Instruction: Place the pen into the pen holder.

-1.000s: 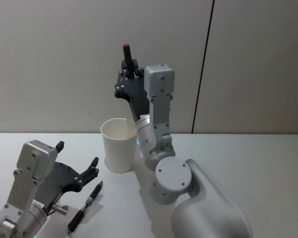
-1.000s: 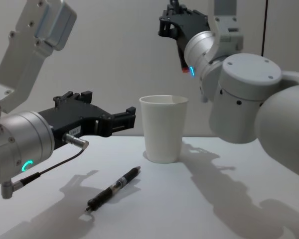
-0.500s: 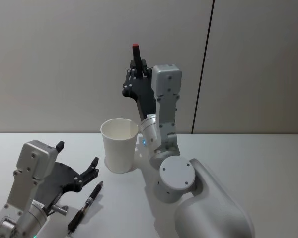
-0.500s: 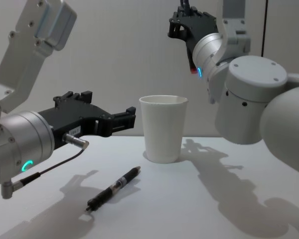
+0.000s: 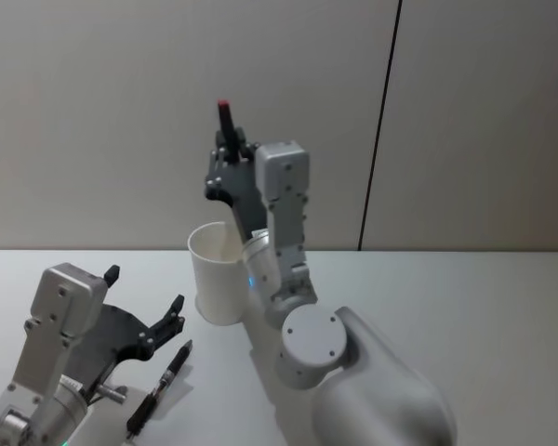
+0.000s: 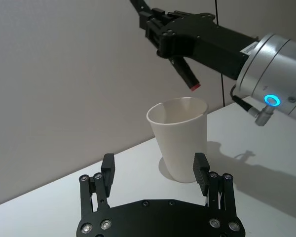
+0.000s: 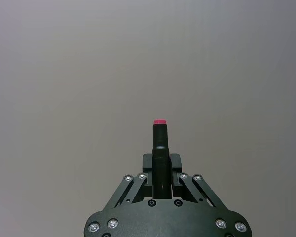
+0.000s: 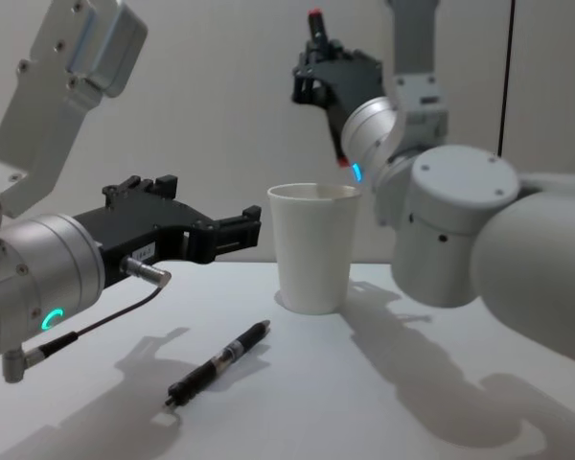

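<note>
**Red-tipped pen held just above the pen holder**

The pen holder (image 5: pixel 219 279), a plain white paper cup with a rolled rim, stands upright on the table (image 8: pixel 297 412), mouth open to the top. Above that mouth is the red-tipped pen (image 6: pixel 184 73), a dark stick with red showing at both ends. It is slanted rather than upright. Its lower red end hangs just above the holder's rim without touching it, and in the chest view that end sits over the rim's right side. Its upper red end pokes up past the fingers that hold it.

The right gripper (image 5: pixel 228 139) is above the holder, its 2 fingers drawn narrow and clamped on the pen's middle, so the pen runs through the grip. The right arm rises from just beside the holder, on its right and nearer the robot. I cannot tell whether the arm touches the cup.

Left of the holder and nearer the robot, the left gripper (image 5: pixel 145 290) hovers over the table with its jaws spread wide and nothing between them. Its fingers point toward the holder but are well apart from it.

1 black pen (image 8: pixel 220 361) lies flat on the table, in front of the holder and to its left. It is clear of the holder and lower than the left gripper's fingers. A plain grey wall (image 5: pixel 93 111) stands behind the holder.
</note>
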Tool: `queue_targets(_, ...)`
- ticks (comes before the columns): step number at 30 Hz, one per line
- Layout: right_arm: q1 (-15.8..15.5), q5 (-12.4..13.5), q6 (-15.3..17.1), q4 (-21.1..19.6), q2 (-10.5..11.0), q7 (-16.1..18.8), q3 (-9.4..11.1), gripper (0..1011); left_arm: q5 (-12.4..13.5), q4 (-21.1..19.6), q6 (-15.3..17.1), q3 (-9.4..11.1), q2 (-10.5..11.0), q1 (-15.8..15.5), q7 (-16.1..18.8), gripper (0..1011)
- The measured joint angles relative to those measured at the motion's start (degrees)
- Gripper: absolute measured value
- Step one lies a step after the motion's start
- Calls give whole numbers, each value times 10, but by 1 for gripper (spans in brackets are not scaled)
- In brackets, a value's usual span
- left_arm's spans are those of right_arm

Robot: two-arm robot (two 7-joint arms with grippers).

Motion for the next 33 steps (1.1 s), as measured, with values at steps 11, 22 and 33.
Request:
queue_targets(11, 100, -7, -104, 210, -28, -4, 9, 205, 0, 0, 0, 0, 0, 0, 0, 1003)
queue_targets(22, 88, -57, -104, 202, -37, 4, 59, 205, 0, 0, 0, 0, 0, 0, 0, 1003)
queue_targets(33, 32, -80, -70, 114, -34, 23, 80, 205, 0, 0, 0, 0, 0, 0, 0, 1003)
